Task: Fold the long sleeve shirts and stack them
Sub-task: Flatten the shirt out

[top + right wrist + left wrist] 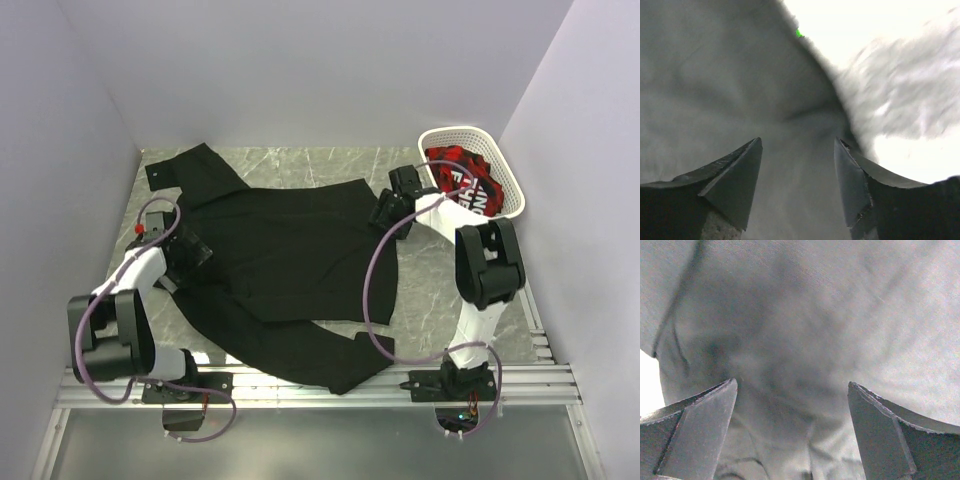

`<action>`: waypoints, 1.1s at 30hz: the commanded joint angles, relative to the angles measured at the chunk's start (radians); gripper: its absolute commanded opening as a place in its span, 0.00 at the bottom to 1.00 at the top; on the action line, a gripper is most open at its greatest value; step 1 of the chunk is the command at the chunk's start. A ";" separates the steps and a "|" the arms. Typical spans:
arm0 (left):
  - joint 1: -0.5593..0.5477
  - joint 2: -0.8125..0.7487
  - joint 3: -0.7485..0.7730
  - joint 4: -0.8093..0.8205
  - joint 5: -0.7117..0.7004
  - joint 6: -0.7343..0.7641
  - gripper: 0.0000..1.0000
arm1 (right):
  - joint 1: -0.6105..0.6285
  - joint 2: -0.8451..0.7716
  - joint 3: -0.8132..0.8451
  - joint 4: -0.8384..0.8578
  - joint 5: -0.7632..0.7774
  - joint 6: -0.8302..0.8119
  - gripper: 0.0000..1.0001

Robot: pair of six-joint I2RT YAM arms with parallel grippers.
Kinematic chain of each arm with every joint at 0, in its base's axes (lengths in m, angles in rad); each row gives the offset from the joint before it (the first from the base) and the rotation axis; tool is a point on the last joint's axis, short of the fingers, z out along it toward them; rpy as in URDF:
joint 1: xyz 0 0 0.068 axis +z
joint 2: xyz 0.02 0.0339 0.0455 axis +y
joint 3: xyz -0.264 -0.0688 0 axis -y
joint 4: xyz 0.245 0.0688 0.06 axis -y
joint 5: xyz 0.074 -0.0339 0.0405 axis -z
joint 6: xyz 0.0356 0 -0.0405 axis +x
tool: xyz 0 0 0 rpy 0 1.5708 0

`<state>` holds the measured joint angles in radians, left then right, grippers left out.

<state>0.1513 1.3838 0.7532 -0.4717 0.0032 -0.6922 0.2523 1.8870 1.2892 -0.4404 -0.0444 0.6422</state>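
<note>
One long sleeve shirt (290, 260), plain black, lies spread across the marble table (430, 290), a sleeve reaching to the far left and the other to the near edge. My left gripper (188, 250) sits low on the shirt's left edge. In the left wrist view it (792, 384) is open wide, with wrinkled shirt fabric (805, 330) filling the view under the fingers. My right gripper (385, 210) is at the shirt's right edge near the basket. In the right wrist view it (798, 141) is open over the shirt cloth (715, 80), nothing pinched between the fingers.
A white basket (455, 131) stands at the far right corner with red and black cloth (465, 175) inside. White walls close in the table on three sides. A metal rail (560, 380) runs along the near edge by the arm bases.
</note>
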 commanded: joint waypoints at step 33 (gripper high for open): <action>-0.090 0.457 0.331 0.078 0.021 -0.009 0.99 | 0.007 0.165 0.197 -0.144 -0.026 0.017 0.67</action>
<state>0.0662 1.7287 1.0443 -0.4164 0.0174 -0.7238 0.2905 2.0136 1.4193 -0.5426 -0.1074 0.6582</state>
